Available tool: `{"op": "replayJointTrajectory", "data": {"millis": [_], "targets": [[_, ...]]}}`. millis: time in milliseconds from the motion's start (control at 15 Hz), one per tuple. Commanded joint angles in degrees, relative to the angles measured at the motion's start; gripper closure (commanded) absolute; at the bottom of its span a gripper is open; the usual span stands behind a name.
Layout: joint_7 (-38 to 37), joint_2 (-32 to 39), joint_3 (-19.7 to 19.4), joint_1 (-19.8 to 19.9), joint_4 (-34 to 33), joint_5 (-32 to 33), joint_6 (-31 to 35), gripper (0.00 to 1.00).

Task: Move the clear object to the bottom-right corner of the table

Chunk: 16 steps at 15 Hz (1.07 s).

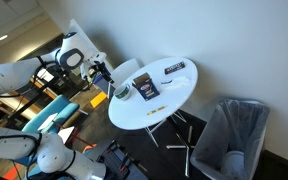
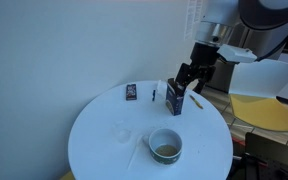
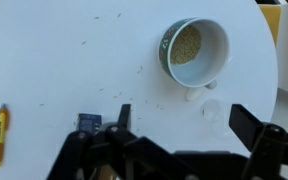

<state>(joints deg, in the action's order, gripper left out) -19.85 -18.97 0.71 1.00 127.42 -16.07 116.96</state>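
Observation:
The round white table shows in both exterior views. A small clear cup stands on it beside a green mug of grains. In the wrist view the clear cup sits just below the mug, between my fingers and nearer the right one. My gripper is open and empty. It hovers above the table near a dark carton, apart from the cup. The gripper also shows at the table's edge in an exterior view.
A yellow pen and the dark carton lie at the left of the wrist view. A small dark packet lies near the wall side. A white chair stands beside the table. A yellow seat is behind the arm.

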Motion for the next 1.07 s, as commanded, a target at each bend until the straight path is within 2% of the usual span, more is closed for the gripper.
{"op": "replayJointTrajectory", "data": {"millis": [0,67,200,533,800,1000], "targets": [[0.12,-0.13,0.08,0.27,-0.09,-0.06,-0.12,0.00],[-5.45,2.27,0.62,1.30,-1.42,0.19,0.34,0.00],[-11.11,5.61,1.35,1.42,-3.46,-0.71,1.13,0.00],[-27.64,15.91,4.33,0.20,-9.93,2.21,11.07,0.00],[-34.59,24.52,4.46,-2.30,-16.49,7.72,11.90,0.00],[-34.59,29.94,3.80,-4.31,-21.10,10.51,10.41,0.00]]}}
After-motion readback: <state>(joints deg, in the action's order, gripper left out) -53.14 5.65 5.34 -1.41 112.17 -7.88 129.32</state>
